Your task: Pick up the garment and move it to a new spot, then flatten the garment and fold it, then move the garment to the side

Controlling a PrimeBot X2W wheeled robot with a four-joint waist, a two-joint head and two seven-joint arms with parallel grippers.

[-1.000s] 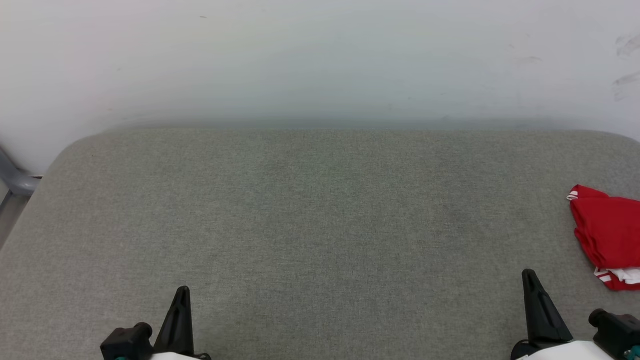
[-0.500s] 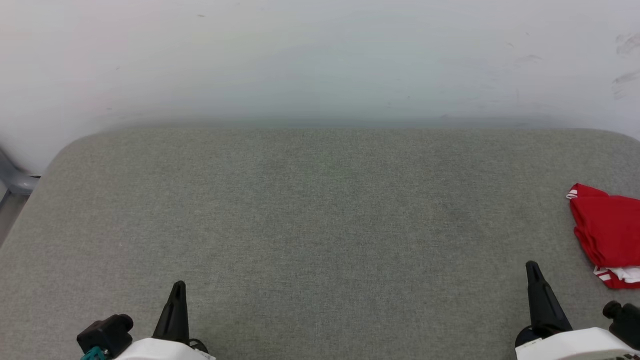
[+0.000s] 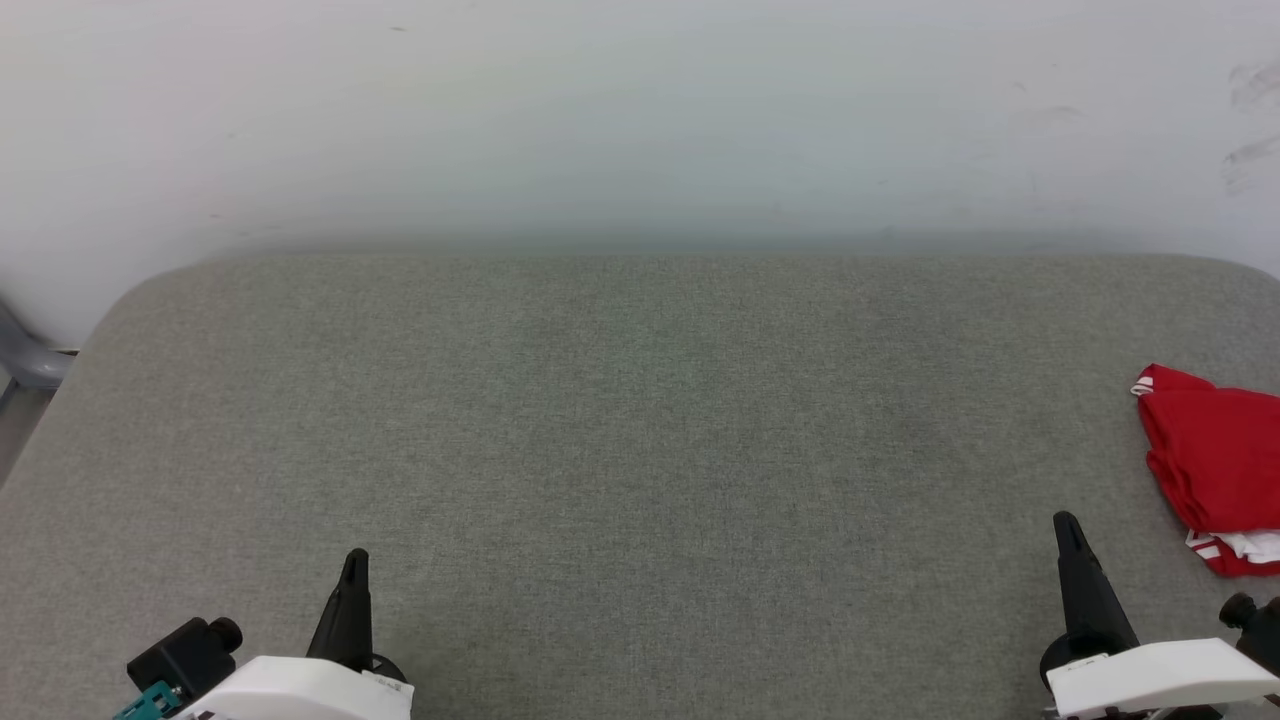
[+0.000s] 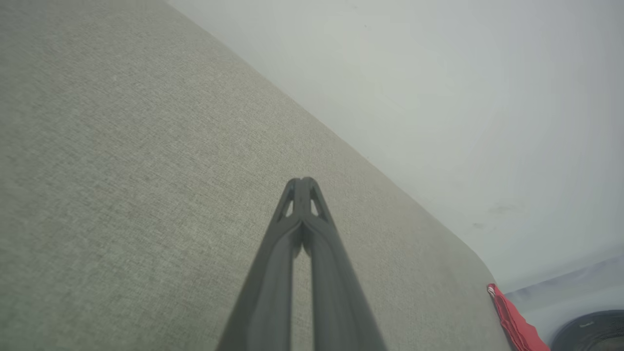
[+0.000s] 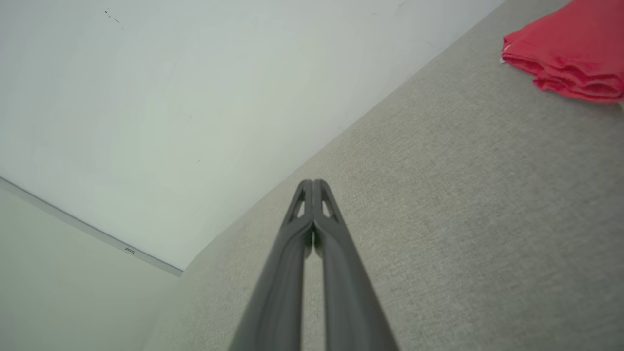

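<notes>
The garment (image 3: pixel 1215 465), a red jersey folded into a small bundle with a strip of white and striped trim at its near corner, lies at the far right of the grey table, cut off by the head view's edge. It also appears as a red fold (image 5: pixel 568 46) at the upper right of the right wrist view and as a thin red sliver (image 4: pixel 514 321) in the left wrist view. My right gripper (image 3: pixel 1068 525) is shut and empty, to the left of and nearer than the garment, apart from it. My left gripper (image 3: pixel 354 558) is shut and empty at the lower left.
The grey fabric-covered table (image 3: pixel 640 420) stretches wide between the two grippers, backed by a white wall (image 3: pixel 640 120). A grey chair part (image 3: pixel 25 360) pokes in at the left edge, beyond the table's rounded corner.
Both grippers have risen a little up the head view, with more of their white forearms showing. The garment has not moved.
</notes>
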